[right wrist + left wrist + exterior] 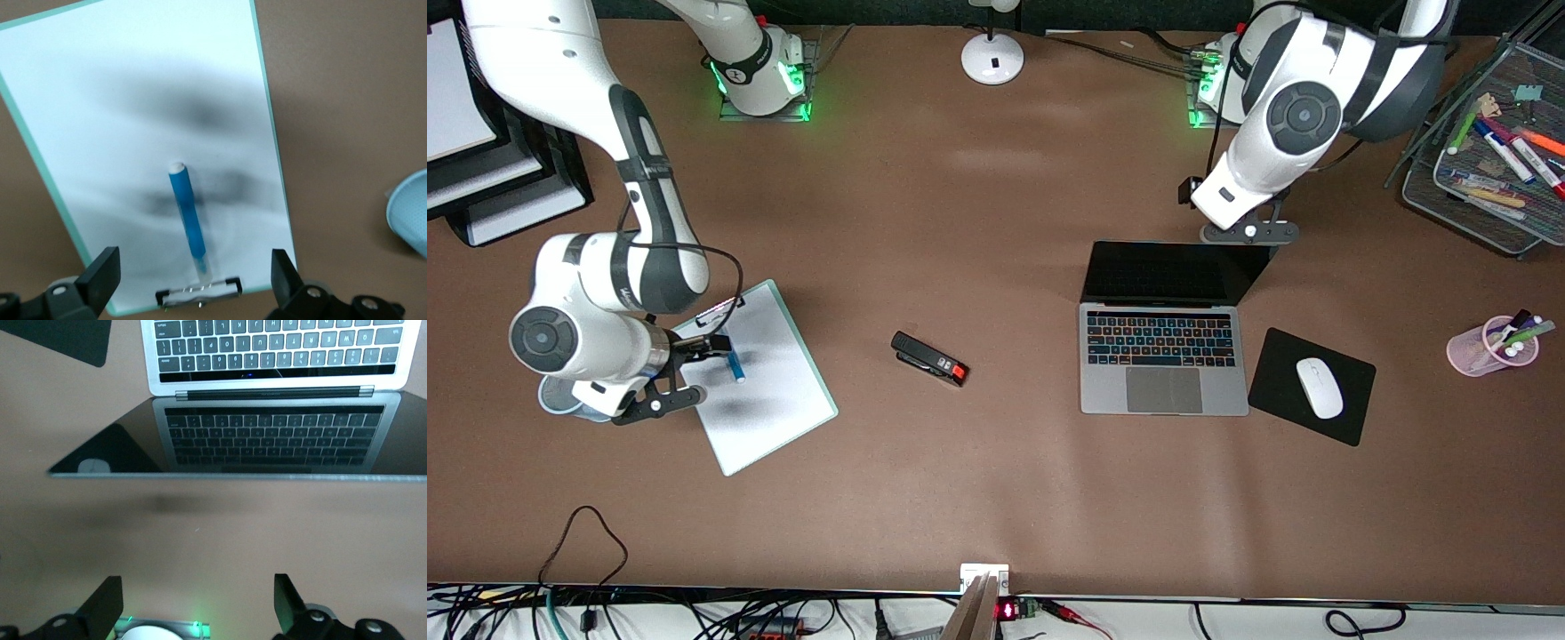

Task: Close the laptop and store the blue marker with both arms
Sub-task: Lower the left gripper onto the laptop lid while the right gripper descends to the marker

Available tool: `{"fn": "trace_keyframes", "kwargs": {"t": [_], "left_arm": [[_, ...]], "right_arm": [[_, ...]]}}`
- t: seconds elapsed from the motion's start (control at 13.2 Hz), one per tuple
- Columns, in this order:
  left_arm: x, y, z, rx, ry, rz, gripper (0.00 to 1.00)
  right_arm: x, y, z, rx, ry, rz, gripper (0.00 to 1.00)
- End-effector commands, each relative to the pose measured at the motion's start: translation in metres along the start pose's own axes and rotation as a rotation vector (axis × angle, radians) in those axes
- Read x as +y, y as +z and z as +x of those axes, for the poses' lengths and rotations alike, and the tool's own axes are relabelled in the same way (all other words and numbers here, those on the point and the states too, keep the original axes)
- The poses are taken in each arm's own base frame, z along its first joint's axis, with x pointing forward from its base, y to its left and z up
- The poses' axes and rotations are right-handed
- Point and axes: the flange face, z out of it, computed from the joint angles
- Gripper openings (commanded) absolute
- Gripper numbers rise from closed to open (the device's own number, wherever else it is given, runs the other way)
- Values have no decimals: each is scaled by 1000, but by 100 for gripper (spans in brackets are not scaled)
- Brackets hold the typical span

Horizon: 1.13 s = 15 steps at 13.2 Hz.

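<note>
Brown desk (pixel 996 222) carries both jobs: right claw (pixel 193 277), spread over blue marker (pixel 187 217) on clipboard (pixel 100 100) at frame left, should descend centered; left claw (pixel 197 607), spread, should press open laptop (pixel 1163 356) lid evenly.

You've got one laptop (pixel 1163 347), one blue marker (pixel 735 365), one clipboard (pixel 769 382), one stapler (pixel 930 358), one mouse (pixel 1319 388) on one mousepad (pixel 1272 382), two pen cups (pixel 1480 348), one mesh tray (pixel 1432 191) of markers, one lamp base (pixel 992 58), and two claws: right (pixel 710 344), left (pixel 197 603).
</note>
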Motion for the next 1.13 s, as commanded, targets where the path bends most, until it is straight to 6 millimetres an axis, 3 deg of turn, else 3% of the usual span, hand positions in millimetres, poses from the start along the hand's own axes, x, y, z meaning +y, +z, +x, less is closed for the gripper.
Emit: {"fn": "trace_keyframes", "kwargs": {"t": [0.0,0.3,0.76,0.91,1.06], "left_arm": [[9,15,13,-2,-12,-46,100],[13,26,34,37,-15,-83,100],[8,12,62,95,-37,-132,100],[7,15,69,117,-42,-148,100],[5,19,81,130,-51,-166,100]], "right_arm": [[2,13,9,34,-98,-14,100],[-3,39,18,60,-131,-10,98],[-15,50,21,46,-134,-6,82],[-13,58,21,36,-136,-3,75],[-13,63,21,28,-141,-2,74]]}}
